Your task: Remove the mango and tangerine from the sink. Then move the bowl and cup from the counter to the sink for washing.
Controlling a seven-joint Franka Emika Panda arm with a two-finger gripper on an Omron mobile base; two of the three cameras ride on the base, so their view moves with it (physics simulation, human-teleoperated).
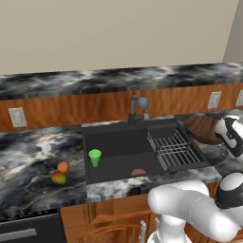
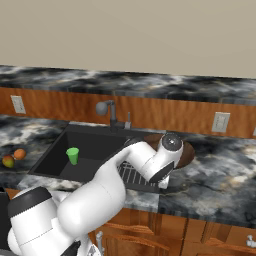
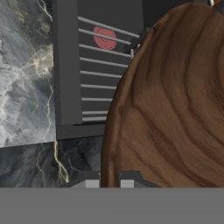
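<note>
The brown wooden bowl [image 1: 201, 128] [image 2: 187, 152] is held up above the counter at the sink's right edge. In the hand view the bowl [image 3: 175, 109] is very close, and its rim runs down between the two fingertips of my gripper [image 3: 109, 183], which is shut on it. The green cup [image 1: 95, 157] [image 2: 73, 155] stands upright inside the basin. Left of the sink, the mango [image 1: 58, 178] [image 2: 8, 161] and tangerine [image 1: 63, 167] [image 2: 19, 153] lie side by side on the counter.
A wire rack [image 1: 173, 149] [image 3: 100, 74] fills the sink's right side, next to the bowl. A dark faucet [image 1: 137, 109] [image 2: 110, 112] rises behind the basin. A red drain [image 1: 138, 172] [image 3: 105, 38] marks the sink floor. Outlets [image 1: 17, 117] [image 2: 220, 122] dot the wooden backsplash.
</note>
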